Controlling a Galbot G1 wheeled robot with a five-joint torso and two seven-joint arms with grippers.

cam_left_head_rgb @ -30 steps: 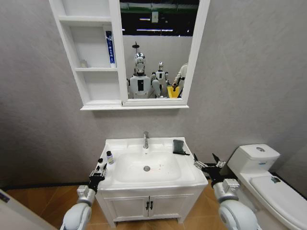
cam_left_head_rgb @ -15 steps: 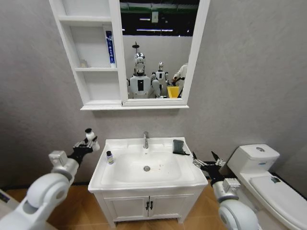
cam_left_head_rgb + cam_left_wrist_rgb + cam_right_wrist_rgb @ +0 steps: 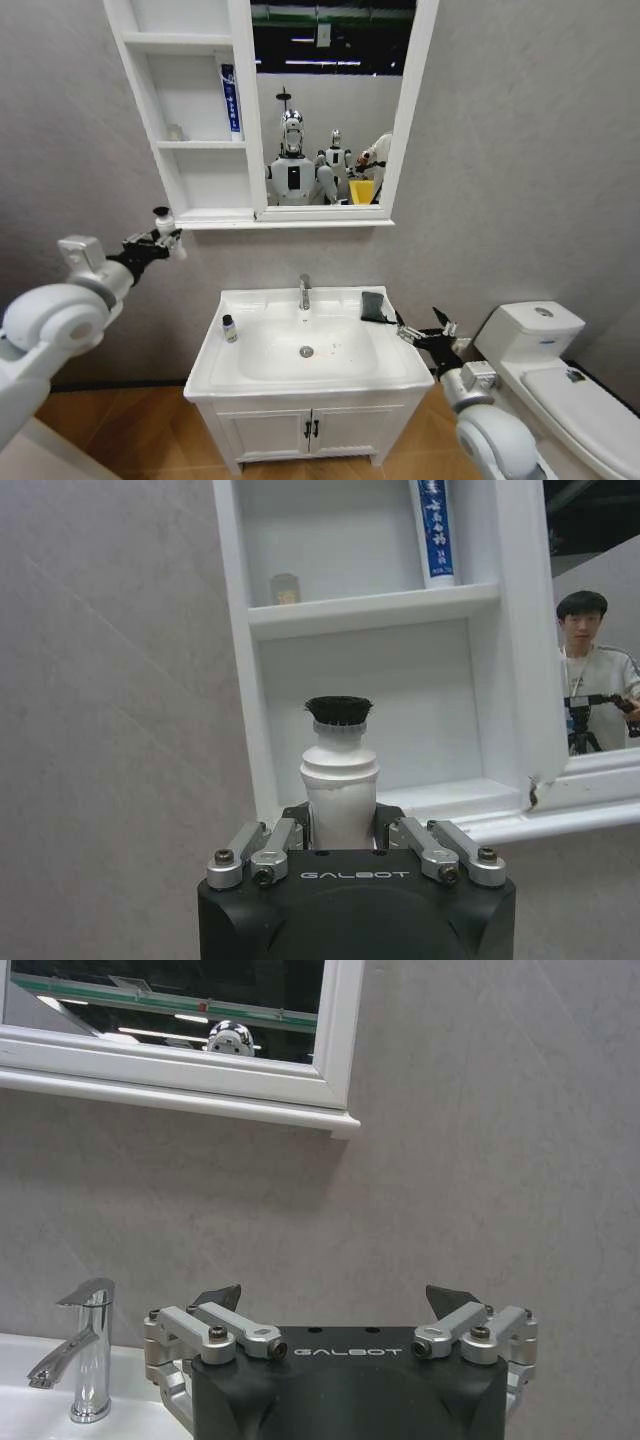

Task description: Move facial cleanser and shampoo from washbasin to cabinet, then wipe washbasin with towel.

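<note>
Left gripper (image 3: 160,240) raised beside cabinet (image 3: 190,110), level with lowest shelf, fingers clamped on white bottle with black cap (image 3: 339,780). Blue-white tube (image 3: 229,98) upright in cabinet's middle compartment. Right gripper (image 3: 420,333) low at washbasin (image 3: 310,350) right edge, fingers spread apart, holding nothing. Dark towel (image 3: 373,306) on basin rim behind right gripper, right of chrome tap (image 3: 304,291). Small dark-capped bottle (image 3: 229,328) upright on basin's left rim. Toilet (image 3: 560,380) to right
</note>
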